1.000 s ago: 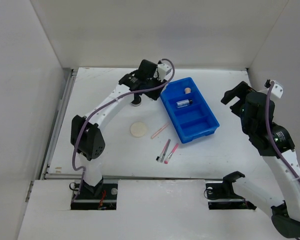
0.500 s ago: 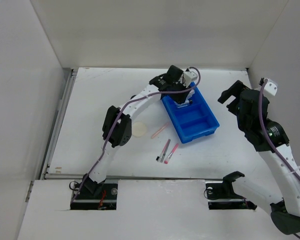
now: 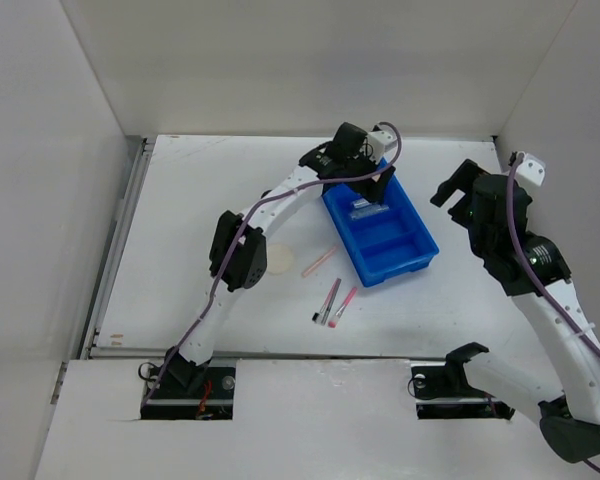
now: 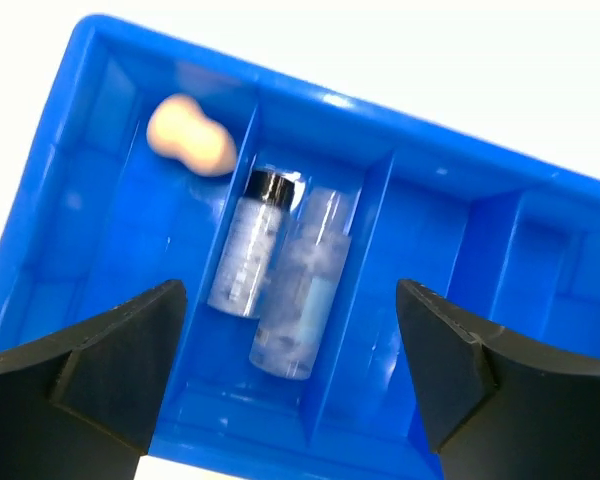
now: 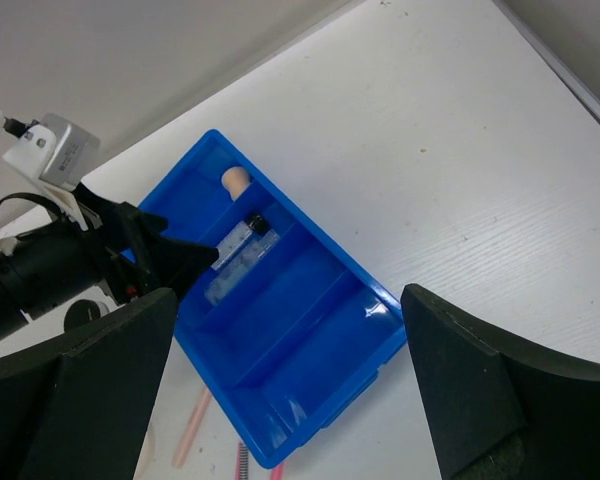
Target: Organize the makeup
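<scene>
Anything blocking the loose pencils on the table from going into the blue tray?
Nothing visible. The thin pink pencil lies just left of the blue compartmented plastic tray, nothing between them, and the tray's nearer compartments look empty.

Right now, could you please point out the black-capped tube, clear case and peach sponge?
black-capped tube [image 4: 245, 258], left wrist view, mid-body.
clear case [image 4: 298, 292], left wrist view, centre.
peach sponge [image 4: 190, 148], left wrist view, middle.

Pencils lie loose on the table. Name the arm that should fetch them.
Left, probably. The left gripper, open and empty, hangs over the blue tray, and the pencils lie on that arm's side of it. The right gripper, also open, sits across the tray.
</scene>
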Motion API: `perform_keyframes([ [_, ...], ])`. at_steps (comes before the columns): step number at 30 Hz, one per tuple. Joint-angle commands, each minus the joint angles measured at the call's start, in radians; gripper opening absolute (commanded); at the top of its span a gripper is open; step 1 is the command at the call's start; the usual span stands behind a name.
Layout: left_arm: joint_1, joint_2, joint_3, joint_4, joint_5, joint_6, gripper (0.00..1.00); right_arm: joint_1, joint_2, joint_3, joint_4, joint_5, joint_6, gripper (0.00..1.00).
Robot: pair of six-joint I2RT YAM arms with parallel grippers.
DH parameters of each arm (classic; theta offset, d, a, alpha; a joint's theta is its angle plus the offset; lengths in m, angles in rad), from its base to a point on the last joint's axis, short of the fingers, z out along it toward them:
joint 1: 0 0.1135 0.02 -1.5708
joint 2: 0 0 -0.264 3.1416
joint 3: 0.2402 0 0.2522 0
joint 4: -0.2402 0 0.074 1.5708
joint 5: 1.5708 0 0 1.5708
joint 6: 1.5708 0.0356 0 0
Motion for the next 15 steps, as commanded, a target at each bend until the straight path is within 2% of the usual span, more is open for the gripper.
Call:
perform_keyframes([
  [1,0.001,-0.046,0.047,0.027,0.050,-0.014,0.84,-0.005,0.012,0.023,0.050,-0.013,-0.016,1.00],
  [4,0.001,-0.093,0.071,-0.014,0.050,-0.025,0.79,-0.005,0.021,0.032,0.050,-0.013,-0.016,1.00],
  [6,0.010,-0.151,0.061,-0.035,0.025,-0.048,0.67,-0.005,0.021,0.032,0.050,-0.013,-0.016,1.00],
  [7,0.010,-0.180,0.011,-0.036,-0.050,-0.062,0.61,-0.005,0.021,0.032,0.050,-0.013,-0.016,1.00],
  [9,0.042,-0.332,-0.207,0.018,-0.254,-0.145,0.45,-0.005,0.021,0.032,0.050,-0.013,-0.016,1.00],
  [11,0.070,-0.430,-0.305,0.030,-0.345,-0.221,0.44,-0.005,0.021,0.021,0.059,-0.013,-0.016,1.00],
  [12,0.103,-0.450,-0.341,0.017,-0.382,-0.249,0.44,-0.005,0.021,0.010,0.069,-0.025,-0.016,1.00],
  [13,0.119,-0.469,-0.390,0.000,-0.487,-0.326,0.45,-0.005,0.021,0.010,0.070,-0.025,-0.016,1.00],
  [15,0.171,-0.478,-0.418,-0.060,-0.538,-0.387,0.47,-0.005,0.021,0.000,0.079,-0.056,-0.016,1.00],
])
